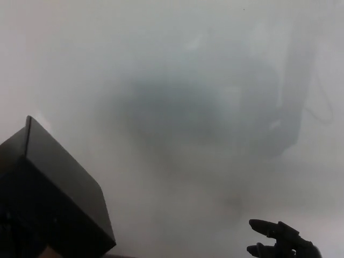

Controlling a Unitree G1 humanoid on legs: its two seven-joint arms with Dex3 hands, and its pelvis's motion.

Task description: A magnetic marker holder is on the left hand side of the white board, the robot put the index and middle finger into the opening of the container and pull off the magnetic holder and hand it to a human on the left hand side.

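Note:
The black magnetic marker holder (59,199) fills the lower left of the head view. It is off the whiteboard (177,70), tilted, with one flat side facing me. My left hand (12,234) is mostly hidden behind and under it at the bottom left corner, shown only as a dark shape, and is shut on the holder. My right hand (282,243) shows at the bottom right edge. It is open, its fingers apart and pointing left, and it holds nothing, well away from the holder.
The whiteboard surface takes up nearly the whole view, with dim grey reflections across its middle and right. A small tan patch (47,251) sits below the holder; I cannot tell what it is.

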